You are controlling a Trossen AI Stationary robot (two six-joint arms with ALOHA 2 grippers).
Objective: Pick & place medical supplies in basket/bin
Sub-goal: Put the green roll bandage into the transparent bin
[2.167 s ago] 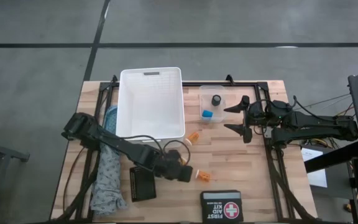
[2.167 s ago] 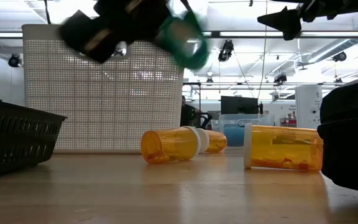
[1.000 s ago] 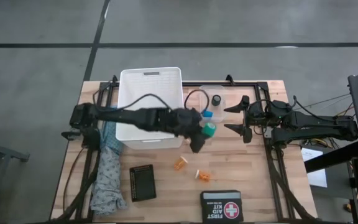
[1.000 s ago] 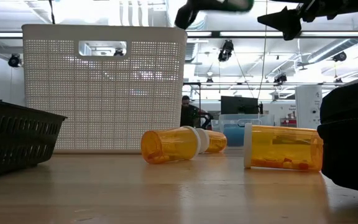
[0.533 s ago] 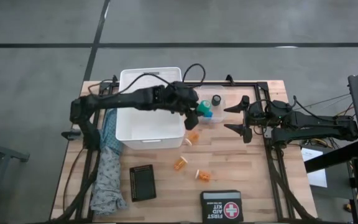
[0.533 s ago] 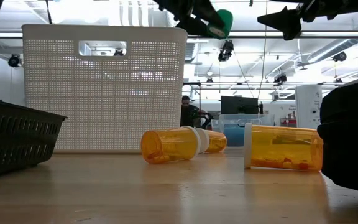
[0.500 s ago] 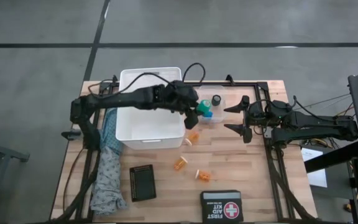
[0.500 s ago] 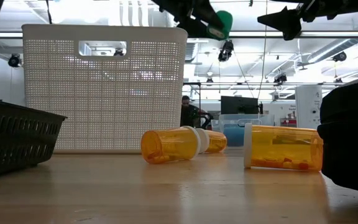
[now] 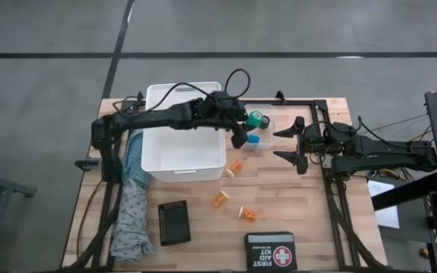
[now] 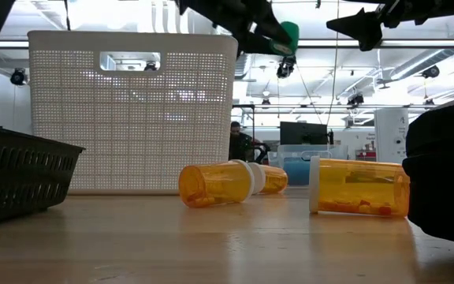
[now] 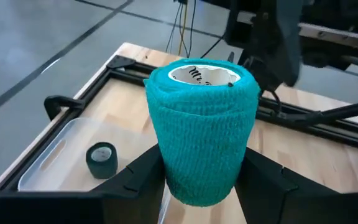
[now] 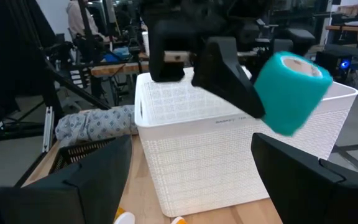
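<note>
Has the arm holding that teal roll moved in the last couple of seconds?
Yes. The left gripper carried the teal bandage roll from beside the black first aid case to above the small clear plastic tub.

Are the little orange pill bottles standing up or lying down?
Lying down. The low view shows the orange plastic pill bottles on their sides on the wooden table, white caps facing sideways.

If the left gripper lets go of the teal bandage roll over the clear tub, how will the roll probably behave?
The bandage roll looks soft and woven, so it probably lands quietly and will not break. Its round shape suggests it may roll or tip inside the clear tub. The left gripper holds it by its sides; the fabric likely grips well.
</note>
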